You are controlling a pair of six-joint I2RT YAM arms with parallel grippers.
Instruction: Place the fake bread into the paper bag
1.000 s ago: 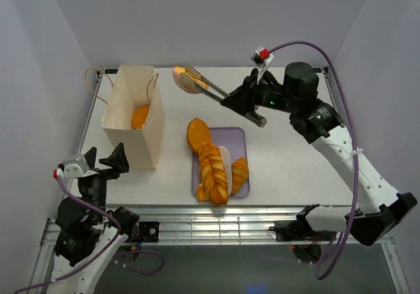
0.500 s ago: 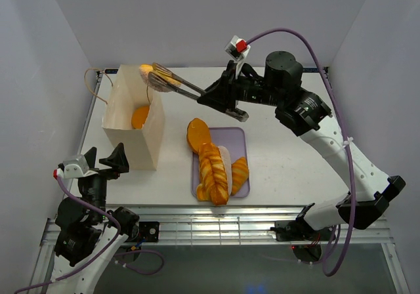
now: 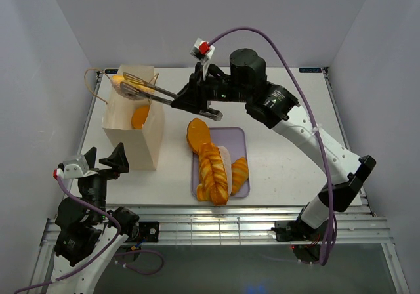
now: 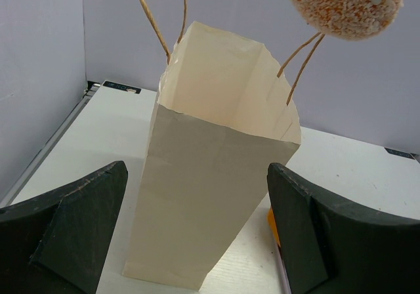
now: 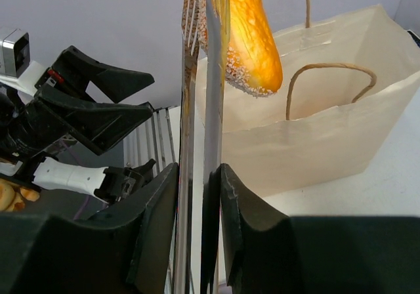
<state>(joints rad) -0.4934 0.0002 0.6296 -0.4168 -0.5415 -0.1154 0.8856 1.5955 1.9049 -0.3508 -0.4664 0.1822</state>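
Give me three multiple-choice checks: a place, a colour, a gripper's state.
1. Where is the bun held by the tongs?
A. On the tray
B. In the air over the open top of the bag
C. Lying beside the bag

2. What colour is the tray?
A. Lilac
B. Green
C. Red

3. How is the left gripper?
A. Shut on a bag handle
B. Shut on a loaf
C. Open, holding nothing

1 B: the tongs hold it over the bag.
2 A: its bare corner shows lilac.
3 C: its fingers stand apart, gripping nothing.
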